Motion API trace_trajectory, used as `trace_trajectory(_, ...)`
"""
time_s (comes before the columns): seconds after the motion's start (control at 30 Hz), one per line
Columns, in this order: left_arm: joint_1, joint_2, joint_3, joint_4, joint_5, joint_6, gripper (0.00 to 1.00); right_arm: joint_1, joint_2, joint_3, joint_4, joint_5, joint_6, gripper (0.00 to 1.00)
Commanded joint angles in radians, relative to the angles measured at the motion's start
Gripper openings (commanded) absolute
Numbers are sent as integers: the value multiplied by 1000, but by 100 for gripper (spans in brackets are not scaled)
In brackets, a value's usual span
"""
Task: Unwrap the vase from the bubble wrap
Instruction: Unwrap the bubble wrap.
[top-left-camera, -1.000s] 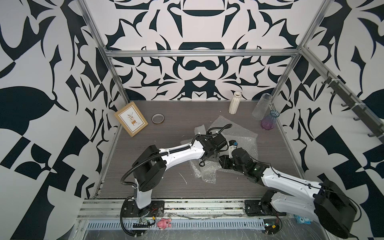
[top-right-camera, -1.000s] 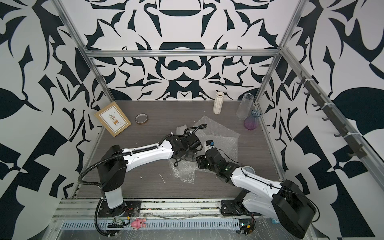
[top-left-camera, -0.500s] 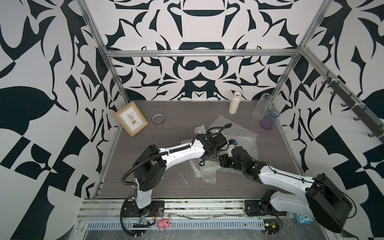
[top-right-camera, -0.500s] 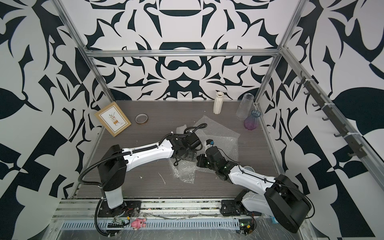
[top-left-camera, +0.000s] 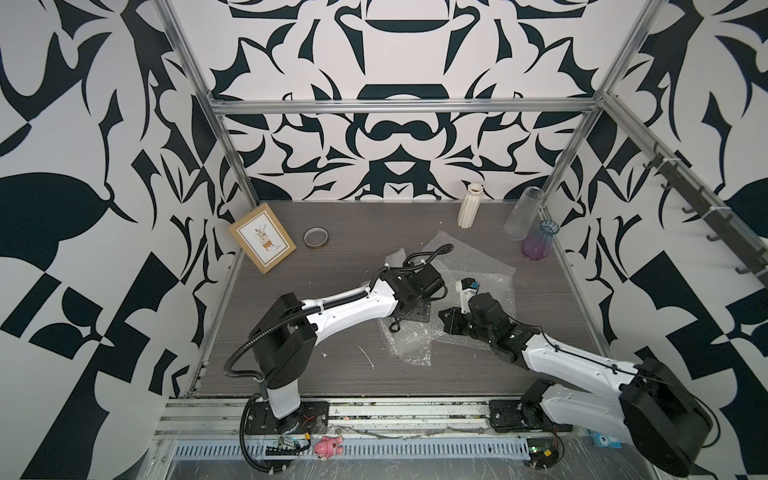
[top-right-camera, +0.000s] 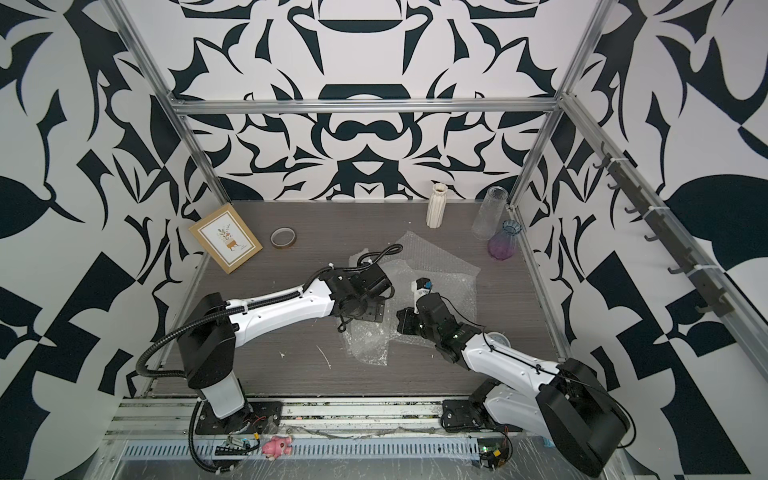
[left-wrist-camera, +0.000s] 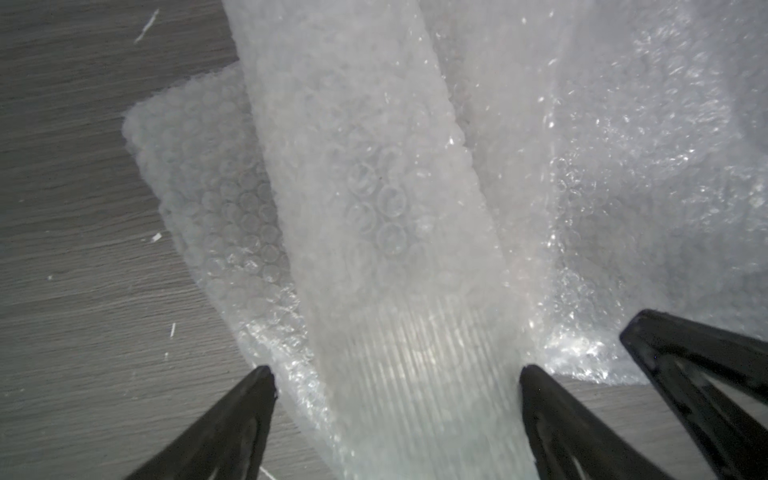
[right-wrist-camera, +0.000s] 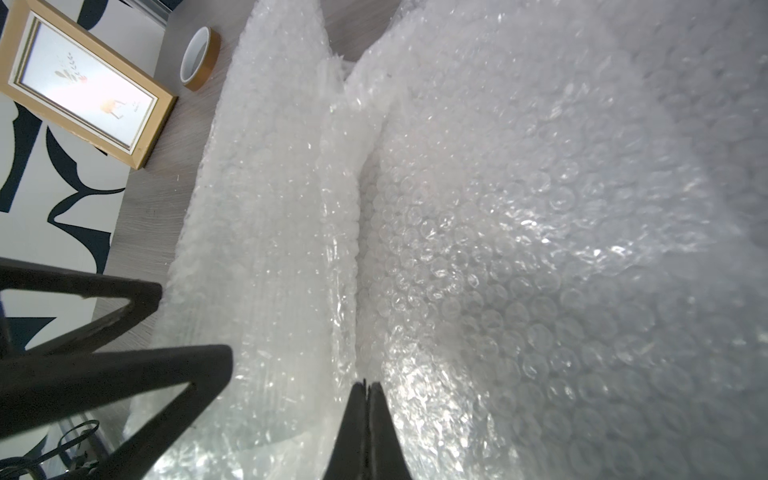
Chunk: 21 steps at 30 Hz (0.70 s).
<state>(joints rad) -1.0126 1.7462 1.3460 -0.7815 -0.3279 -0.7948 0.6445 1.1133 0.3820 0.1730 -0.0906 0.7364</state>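
Crinkly see-through bubble wrap (top-left-camera: 478, 266) lies spread over the middle of the table in both top views, with a loose flap (top-right-camera: 368, 345) toward the front. The vase (left-wrist-camera: 415, 374) is still wrapped; only its ribbed side shows faintly through the plastic in the left wrist view. My left gripper (left-wrist-camera: 395, 374) stands wide open, one finger on each side of the wrapped vase. My right gripper (right-wrist-camera: 365, 384) is shut, its tips pinching a raised crease of bubble wrap (right-wrist-camera: 345, 249) just beside the vase. In a top view both grippers (top-left-camera: 415, 309) (top-left-camera: 446, 322) meet over the wrap.
A cream ribbed vase (top-left-camera: 468, 206), a clear glass vase (top-left-camera: 523, 212) and a purple vase (top-left-camera: 539, 245) stand at the back right. A gold picture frame (top-left-camera: 262, 240) leans at the back left beside a tape roll (top-left-camera: 316, 238).
My right gripper has closed its jaws onto the wrap. The left arm has moved a little to the left, open around the wrapped vase.
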Motion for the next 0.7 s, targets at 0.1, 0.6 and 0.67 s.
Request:
trace_trajectory(0.1,27,-62,-78,-53,-40,-12,95,-6,-2,10,-19,30,-49,0)
trace_trajectory(0.6,108,-214,-256,-75,-46,-47,96,-6,38,48,-63,45,-91,0)
trace_trajectory(0.67,127,-250,-287,-72,-37,-51,96,-5,43,53,-68,46,-94,0)
